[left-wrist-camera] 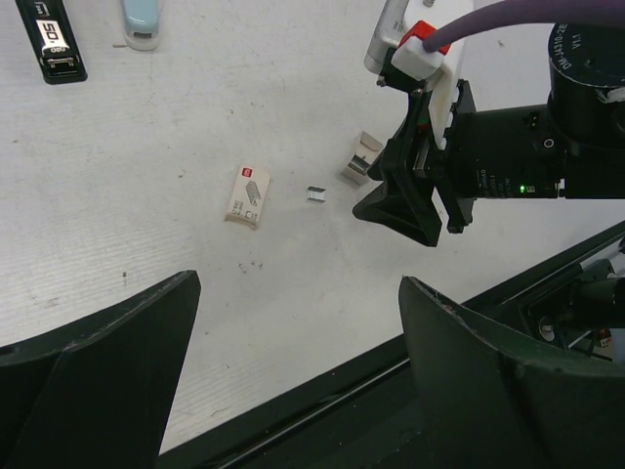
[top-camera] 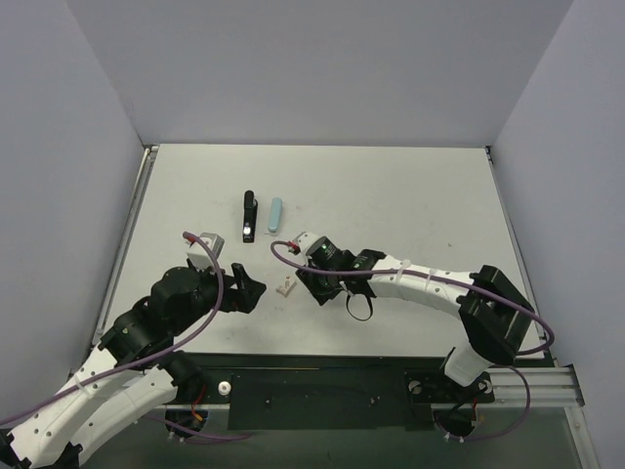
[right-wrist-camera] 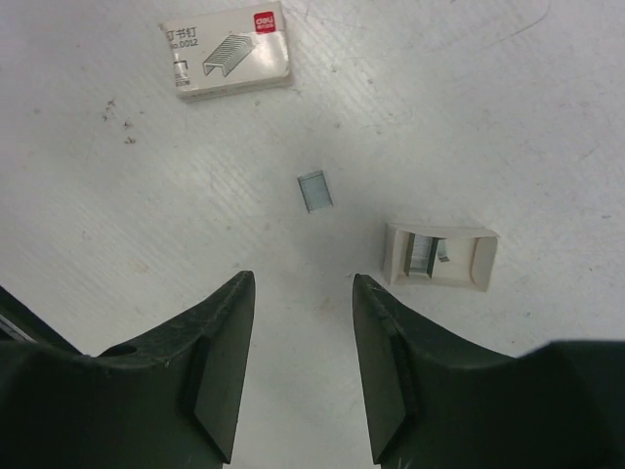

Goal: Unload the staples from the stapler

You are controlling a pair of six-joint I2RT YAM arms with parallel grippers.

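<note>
The stapler (top-camera: 249, 217) lies flat on the far middle of the surface (top-camera: 410, 195), well apart from both arms and touched by neither. Whether its magazine holds staples cannot be told from here. Just beside it on its right lies a pale blue oblong object (top-camera: 276, 215), parallel to it.

Nearer the arms sits a small cluster: a printed staple box sleeve (right-wrist-camera: 227, 49), a short loose strip of staples (right-wrist-camera: 313, 191), and the box's open inner tray (right-wrist-camera: 439, 256), which has a few staples in it.

The right fingers (right-wrist-camera: 215, 381) hang low over this cluster, parted moderately and holding nothing. The strip lies just ahead of their gap, so they are likely lined up on it. The left fingers (left-wrist-camera: 107, 381) are spread wide and empty, facing the cluster from the other side.
</note>
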